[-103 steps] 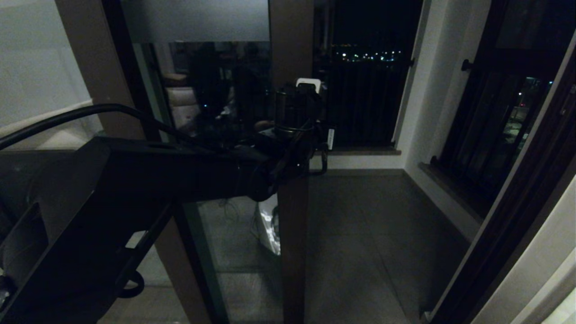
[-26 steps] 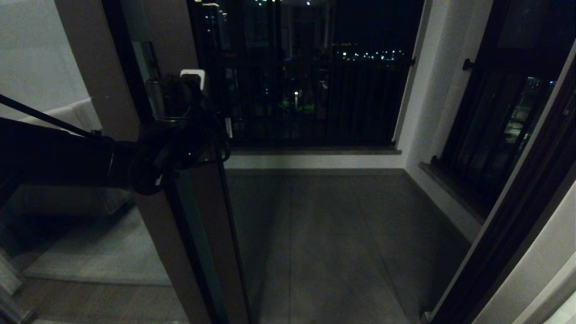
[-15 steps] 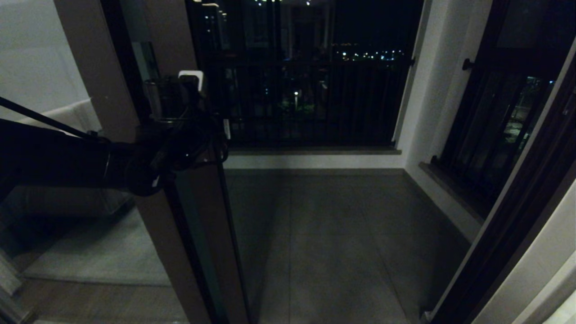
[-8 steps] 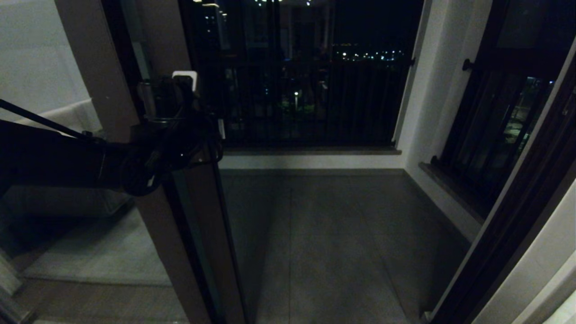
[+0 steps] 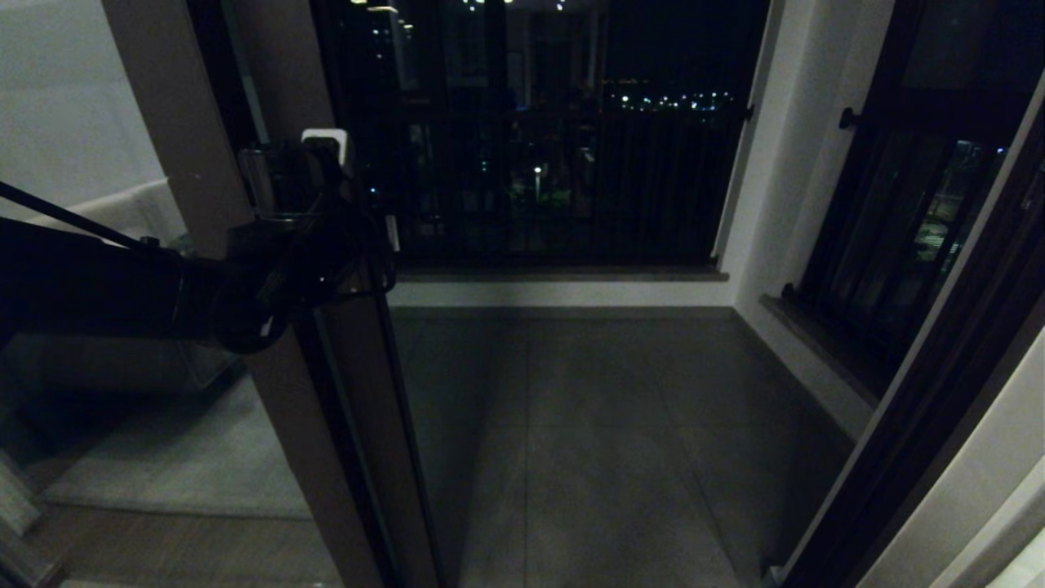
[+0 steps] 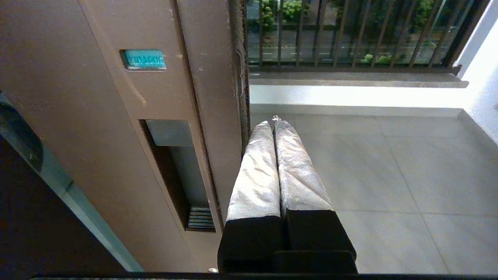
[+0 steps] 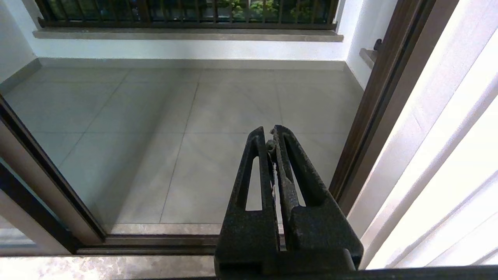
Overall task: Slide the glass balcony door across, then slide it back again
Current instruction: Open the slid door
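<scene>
Pressed together with nothing between them, the fingers of my left gripper (image 6: pixel 273 126) lie flat against the leading edge of the glass balcony door (image 6: pixel 116 116), just beside the recessed handle slot (image 6: pixel 183 175) but not in it. I am pushing with the side of the closed fingers, not gripping. From the head camera my left gripper (image 5: pixel 326 175) sits at the door's brown stile, and the door stands far over on my left, with the opening onto the balcony floor (image 5: pixel 604 425) wide beside it. My right gripper (image 7: pixel 271 134) hangs parked and closed over the threshold track (image 7: pixel 155 239), holding nothing.

The risk, as I judge it, is slip: a bare side contact on a smooth stile could slide off the edge toward the opening, or my fingers could be pinched if the door reaches its stop against the fixed frame. Beyond, the balcony railing (image 5: pixel 571 180) and night lights are well clear.
</scene>
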`<state>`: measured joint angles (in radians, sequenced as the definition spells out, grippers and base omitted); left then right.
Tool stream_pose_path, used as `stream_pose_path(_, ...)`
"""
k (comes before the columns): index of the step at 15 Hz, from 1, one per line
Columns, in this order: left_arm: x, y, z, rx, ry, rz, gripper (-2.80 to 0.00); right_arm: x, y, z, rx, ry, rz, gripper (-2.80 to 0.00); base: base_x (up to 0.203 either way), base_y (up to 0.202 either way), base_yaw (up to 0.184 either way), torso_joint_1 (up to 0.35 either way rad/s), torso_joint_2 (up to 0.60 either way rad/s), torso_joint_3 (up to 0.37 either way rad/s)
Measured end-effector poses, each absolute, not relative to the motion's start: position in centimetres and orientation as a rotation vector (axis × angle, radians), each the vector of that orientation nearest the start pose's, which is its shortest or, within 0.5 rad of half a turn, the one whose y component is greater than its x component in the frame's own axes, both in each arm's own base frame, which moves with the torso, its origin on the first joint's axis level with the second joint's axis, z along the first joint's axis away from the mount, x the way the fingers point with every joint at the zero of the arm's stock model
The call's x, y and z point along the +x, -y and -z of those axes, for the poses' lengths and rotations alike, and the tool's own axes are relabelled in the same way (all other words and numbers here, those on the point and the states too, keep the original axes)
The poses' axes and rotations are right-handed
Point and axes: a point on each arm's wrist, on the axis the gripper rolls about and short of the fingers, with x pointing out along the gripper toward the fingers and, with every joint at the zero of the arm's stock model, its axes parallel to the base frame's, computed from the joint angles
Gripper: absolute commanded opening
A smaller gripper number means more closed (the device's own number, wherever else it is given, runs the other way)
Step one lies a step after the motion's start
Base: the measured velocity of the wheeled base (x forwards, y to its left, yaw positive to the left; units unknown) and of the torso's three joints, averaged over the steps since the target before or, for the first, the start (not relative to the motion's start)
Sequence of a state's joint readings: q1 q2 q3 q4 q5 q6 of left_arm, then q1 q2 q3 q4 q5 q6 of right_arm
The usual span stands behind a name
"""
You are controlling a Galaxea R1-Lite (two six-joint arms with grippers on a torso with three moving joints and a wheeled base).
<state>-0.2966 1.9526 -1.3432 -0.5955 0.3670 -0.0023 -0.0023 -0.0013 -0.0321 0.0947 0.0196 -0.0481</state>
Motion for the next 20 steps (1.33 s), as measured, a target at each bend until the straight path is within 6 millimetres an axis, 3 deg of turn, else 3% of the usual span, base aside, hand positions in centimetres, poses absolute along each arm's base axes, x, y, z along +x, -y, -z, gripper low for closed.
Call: stream_pose_path(20,38.4,9.5,-23.4,0.006,-0.033,-0.085,-2.8,-2.6,-0.1,-7.5,-0.047,-0.061,-0.018,-2.8,0.0,0.0,0.0,0.0,0.0,0.0)
